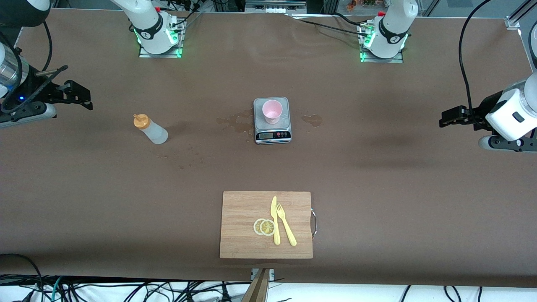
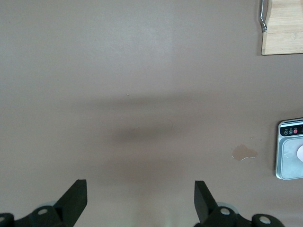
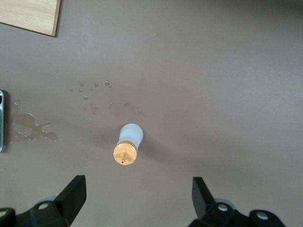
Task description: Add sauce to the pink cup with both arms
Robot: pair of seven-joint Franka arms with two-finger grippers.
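The sauce bottle, whitish with an orange nozzle cap, stands on the brown table toward the right arm's end; it also shows in the right wrist view. The pink cup stands upright on a small silver scale at the table's middle. My right gripper is open and empty, up in the air at its end of the table, apart from the bottle; its jaws are spread wide. My left gripper is open and empty, over bare table at its own end. The scale's edge shows in the left wrist view.
A wooden cutting board lies nearer the front camera than the scale, bearing a yellow knife, a yellow fork and lemon slices. Wet spills lie beside the scale, with droplets near the bottle.
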